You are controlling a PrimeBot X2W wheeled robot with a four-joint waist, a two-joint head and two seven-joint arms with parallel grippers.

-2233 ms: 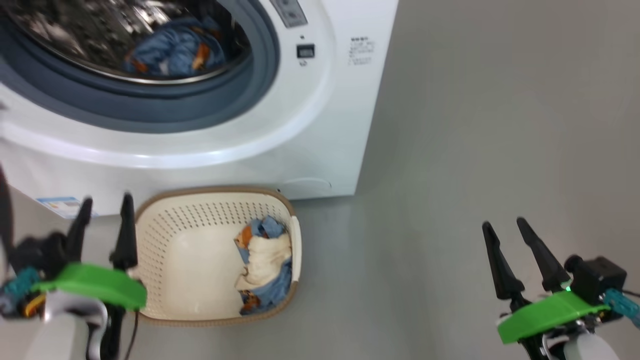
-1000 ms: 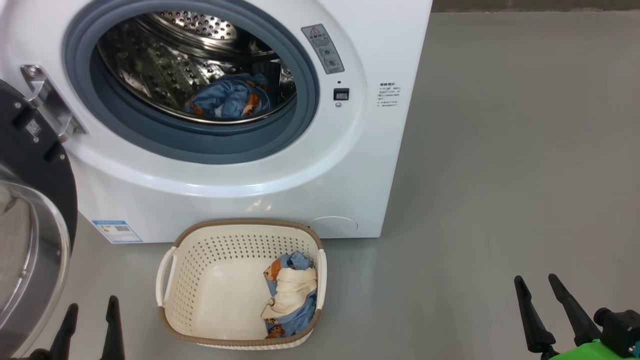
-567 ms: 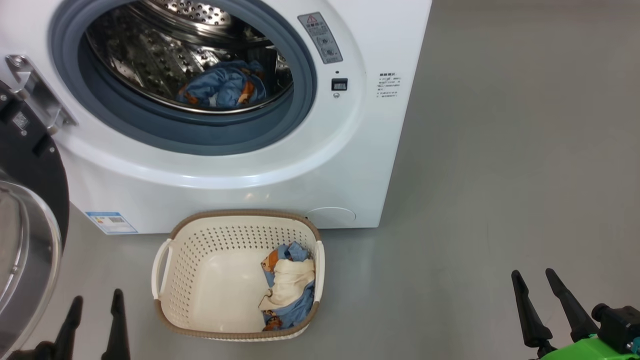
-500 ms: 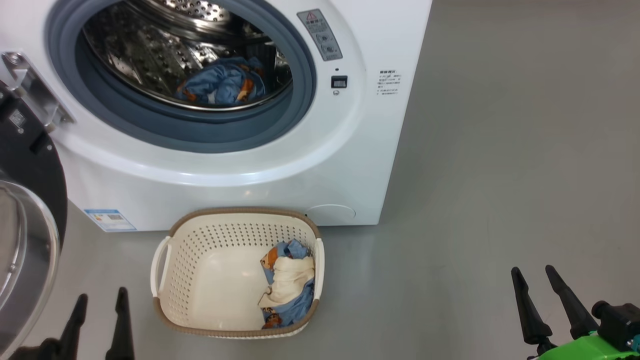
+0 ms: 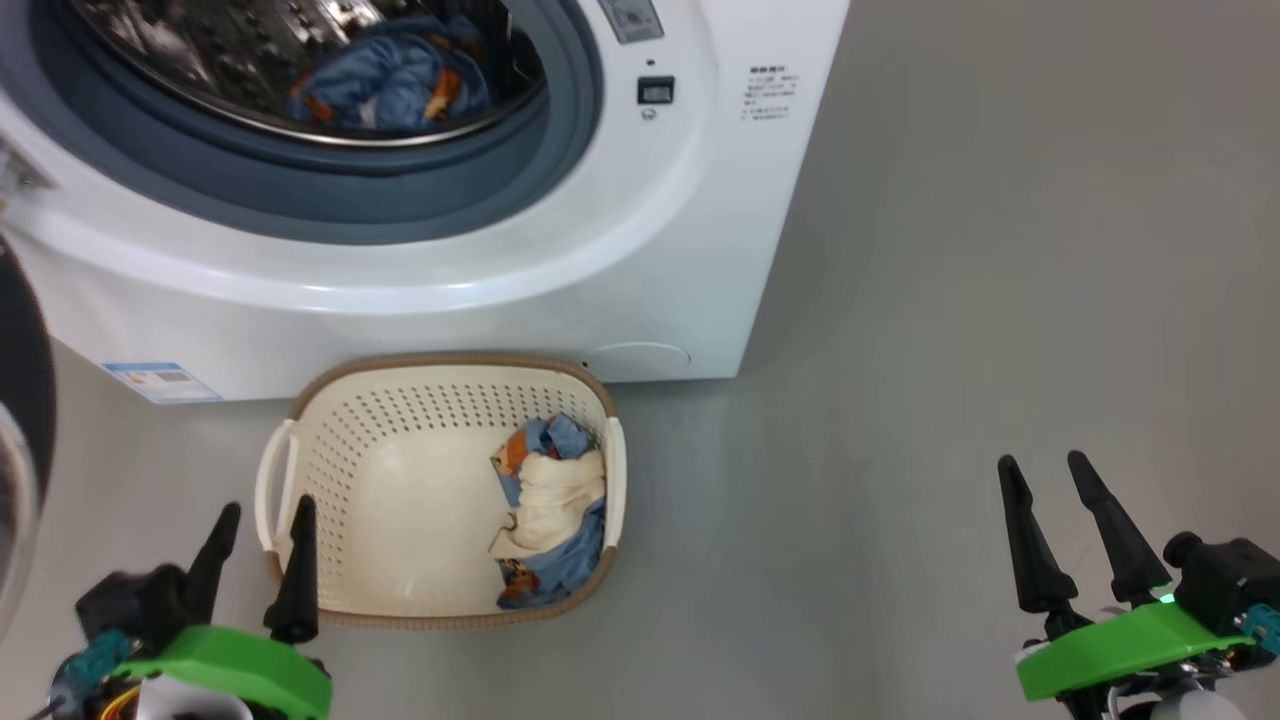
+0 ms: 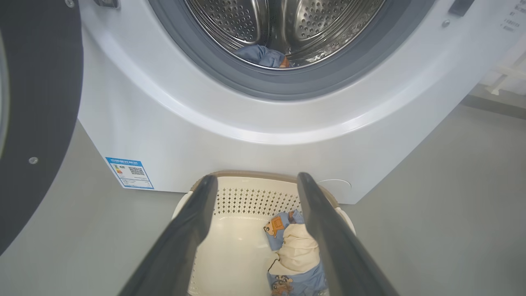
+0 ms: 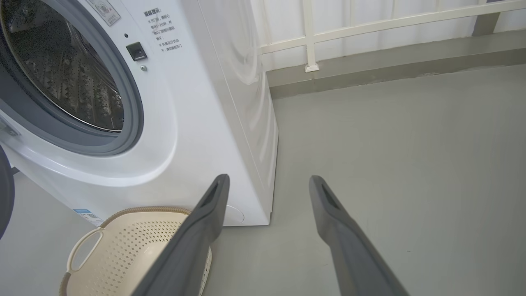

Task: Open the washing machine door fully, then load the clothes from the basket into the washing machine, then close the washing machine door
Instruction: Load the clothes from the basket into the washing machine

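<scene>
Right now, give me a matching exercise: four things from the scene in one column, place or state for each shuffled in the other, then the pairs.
Column 1
1. basket
2. cream-white cloth
3. washing machine door
4. right gripper

Column 2
A. open, empty, above bare floor
B. standing on the floor in front of the washing machine
C. swung open, off to the left
D. lying on blue garments at the right side of the basket

Pairs: 1-B, 2-D, 3-C, 4-A
</scene>
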